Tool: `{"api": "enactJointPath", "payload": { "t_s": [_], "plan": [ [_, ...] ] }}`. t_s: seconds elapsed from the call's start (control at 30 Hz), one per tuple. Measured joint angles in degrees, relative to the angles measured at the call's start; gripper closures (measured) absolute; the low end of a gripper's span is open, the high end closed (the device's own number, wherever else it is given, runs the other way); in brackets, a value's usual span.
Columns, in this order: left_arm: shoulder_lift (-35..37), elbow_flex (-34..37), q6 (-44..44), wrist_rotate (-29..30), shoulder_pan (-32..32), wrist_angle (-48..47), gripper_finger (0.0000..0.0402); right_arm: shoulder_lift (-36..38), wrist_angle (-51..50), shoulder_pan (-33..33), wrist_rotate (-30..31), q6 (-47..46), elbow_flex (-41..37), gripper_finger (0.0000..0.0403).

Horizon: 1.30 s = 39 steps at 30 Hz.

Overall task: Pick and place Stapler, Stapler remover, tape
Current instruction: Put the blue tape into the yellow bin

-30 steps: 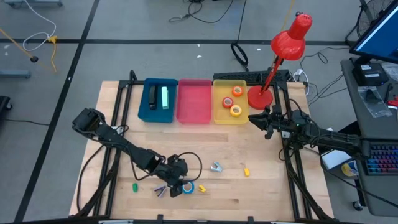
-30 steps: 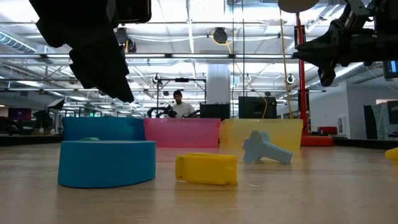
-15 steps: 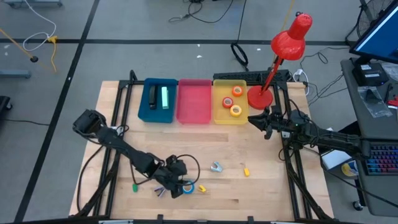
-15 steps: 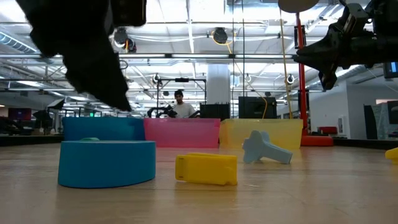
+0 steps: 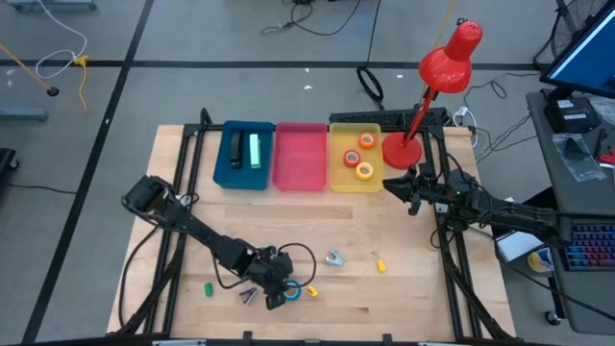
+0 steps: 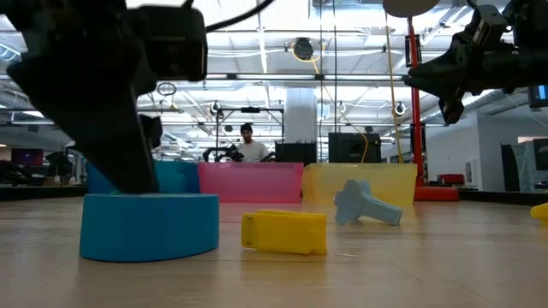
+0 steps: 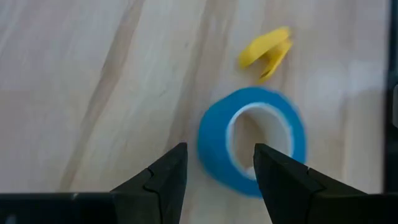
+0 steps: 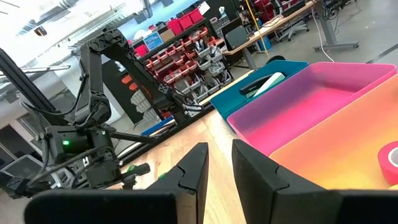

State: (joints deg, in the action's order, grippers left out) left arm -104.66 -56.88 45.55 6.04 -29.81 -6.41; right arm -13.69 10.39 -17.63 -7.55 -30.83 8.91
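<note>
A blue tape roll (image 7: 252, 140) lies flat on the wooden table near its front edge, also in the low view (image 6: 147, 224). My left gripper (image 7: 219, 149) is open and has come down on it from above, slanting. One finger stands over the roll's hole and the other outside its wall. A yellow staple remover (image 7: 267, 50) lies just beside the roll. A grey staple remover (image 5: 333, 258) lies farther right. A stapler (image 5: 237, 149) lies in the blue bin. My right gripper (image 5: 399, 185) waits in the air by the lamp's base, open by a narrow gap. My left gripper straddles the tape roll's wall (image 7: 208, 152), fingers slanting down from above. In the low view a finger (image 6: 128, 167) reaches down to the roll's top rim. Whether either finger touches the roll, I cannot tell. The roll lies flat on the table.
A blue bin (image 5: 227, 171), a pink bin (image 5: 300, 157) and a yellow bin (image 5: 348, 179) with tape rolls stand in a row at the far side. A red lamp (image 5: 437, 72) stands at the far right. Small green (image 5: 207, 287), dark (image 5: 248, 294) and yellow (image 5: 381, 264) items lie on the table.
My left gripper has sunk toward the blue tape roll, from well above it down to its top rim, and stays open. The roll and the yellow staple remover have kept their places.
</note>
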Motion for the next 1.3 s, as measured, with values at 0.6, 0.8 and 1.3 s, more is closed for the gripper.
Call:
{"api": "enactJointPath", "payload": {
  "t_s": [0.6, 0.8, 1.3],
  "plan": [
    [-0.3, -0.1, 1.6, -2.1, 1.9, -1.9, 0.0215, 0.0, 0.0, 0.0, 0.2, -0.3, 0.0, 0.0339],
    [-0.4, -1.2, 0.7, -3.4, 2.5, -4.0, 0.0216, 0.0, 0.0, 0.0, 0.7, -0.9, 0.0, 0.0339],
    [-0.3, -2.0, 3.1, -3.0, 2.8, -8.2, 0.0216, 0.0, 0.0, 0.0, 1.8, -1.5, 0.0, 0.0339]
  ]
}}
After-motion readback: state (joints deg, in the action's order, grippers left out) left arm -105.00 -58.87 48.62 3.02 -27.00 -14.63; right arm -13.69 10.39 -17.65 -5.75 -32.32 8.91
